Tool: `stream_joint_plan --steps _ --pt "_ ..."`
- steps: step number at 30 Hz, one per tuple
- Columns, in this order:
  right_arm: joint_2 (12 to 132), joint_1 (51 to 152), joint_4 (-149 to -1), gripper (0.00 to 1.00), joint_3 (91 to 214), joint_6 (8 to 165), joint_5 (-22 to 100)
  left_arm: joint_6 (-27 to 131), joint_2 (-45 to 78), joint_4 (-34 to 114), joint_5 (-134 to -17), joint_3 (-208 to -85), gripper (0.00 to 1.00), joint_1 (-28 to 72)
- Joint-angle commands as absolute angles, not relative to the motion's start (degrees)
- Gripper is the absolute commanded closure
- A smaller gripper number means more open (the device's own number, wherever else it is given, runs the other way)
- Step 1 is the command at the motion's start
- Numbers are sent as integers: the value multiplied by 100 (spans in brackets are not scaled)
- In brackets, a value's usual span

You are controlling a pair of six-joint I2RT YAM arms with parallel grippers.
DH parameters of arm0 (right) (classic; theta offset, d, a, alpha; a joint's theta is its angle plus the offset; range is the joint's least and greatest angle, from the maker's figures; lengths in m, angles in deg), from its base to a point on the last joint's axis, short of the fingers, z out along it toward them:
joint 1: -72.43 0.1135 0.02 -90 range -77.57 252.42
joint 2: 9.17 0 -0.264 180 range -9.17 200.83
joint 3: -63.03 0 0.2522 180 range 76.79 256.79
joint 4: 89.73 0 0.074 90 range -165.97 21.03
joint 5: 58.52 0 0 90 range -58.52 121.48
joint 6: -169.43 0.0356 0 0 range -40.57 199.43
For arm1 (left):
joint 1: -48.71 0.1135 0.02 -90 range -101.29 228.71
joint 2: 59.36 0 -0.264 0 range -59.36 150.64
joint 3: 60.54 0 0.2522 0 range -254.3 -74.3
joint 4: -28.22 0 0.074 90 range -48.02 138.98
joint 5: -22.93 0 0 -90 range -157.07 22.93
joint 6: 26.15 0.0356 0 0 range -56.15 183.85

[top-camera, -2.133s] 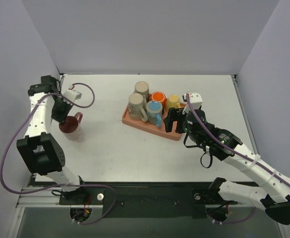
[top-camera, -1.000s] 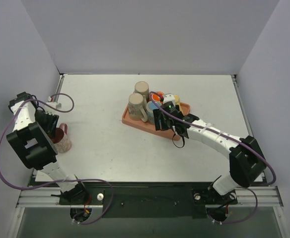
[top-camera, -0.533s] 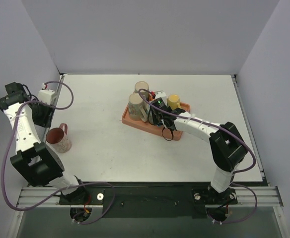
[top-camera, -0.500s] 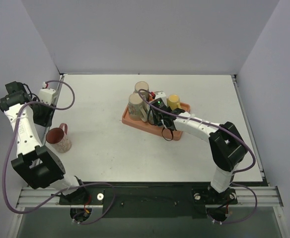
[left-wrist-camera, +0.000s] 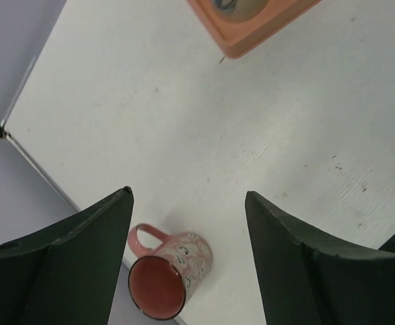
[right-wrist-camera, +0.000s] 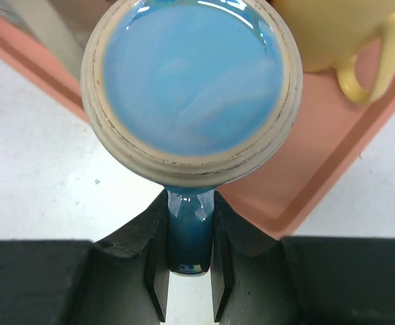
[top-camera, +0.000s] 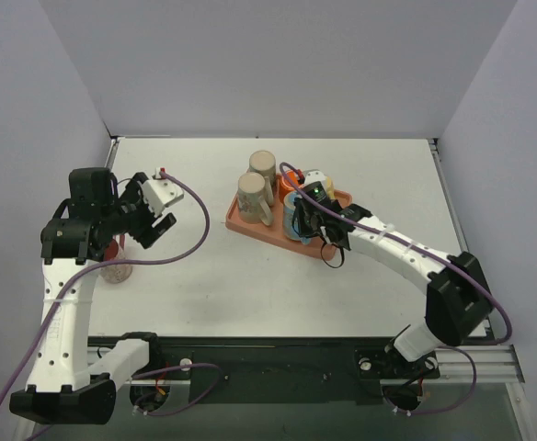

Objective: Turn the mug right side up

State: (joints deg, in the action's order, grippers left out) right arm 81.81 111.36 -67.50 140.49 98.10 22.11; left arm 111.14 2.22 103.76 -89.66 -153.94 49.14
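A blue mug (right-wrist-camera: 189,81) stands upside down in the salmon tray (right-wrist-camera: 333,156), its glazed base with a cream ring facing up. My right gripper (right-wrist-camera: 191,213) is shut on the mug's blue handle (right-wrist-camera: 191,237), which is pinched between both fingers. In the top view the right gripper (top-camera: 313,219) sits at the tray's near side beside the blue mug (top-camera: 292,209). My left gripper (left-wrist-camera: 189,196) hangs open high above the table with nothing between its fingers. Below it a pink speckled mug (left-wrist-camera: 168,273) stands mouth up.
Two beige mugs (top-camera: 255,184) stand upside down at the tray's (top-camera: 250,227) left end. A yellow mug (right-wrist-camera: 339,40) stands right of the blue one. The pink mug (top-camera: 114,266) is by the table's left edge, partly under the left arm (top-camera: 75,239).
The right gripper has closed on the blue mug's handle. The left arm has lifted away from the pink mug and swung toward the table's middle, its jaws opening wider.
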Motion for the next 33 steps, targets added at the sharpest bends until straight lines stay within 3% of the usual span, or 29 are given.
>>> stream_joint_plan --steps 1,6,12,14,18,24,26,33 --pt "6969 11040 -6930 100 14051 10122 2557 11132 48 9593 -10254 -15488 22 4643" --pt "6335 10838 -7026 100 13936 10587 3312 11779 67 9393 -9995 -15859 17 4046" --pt "5720 10749 -7543 100 13902 11509 4227 14547 -196 9367 -9054 -15597 17 3325" --pt "5465 10749 -7974 100 13823 11895 4465 15618 -659 8527 -8764 -15062 15 2939" --pt "4903 11178 -8405 100 13804 12162 4388 17138 -1847 5409 -9043 -13225 9 1788" --pt "4725 12154 -8712 100 14103 12091 4246 17748 -2368 3851 -8834 -11985 10 750" --pt "4743 12295 -8984 100 14095 12231 4316 17924 -2377 3550 -8790 -11686 15 635" --pt "4787 12472 -9241 100 14217 12241 4256 17917 -2420 3969 -8430 -11825 20 573"
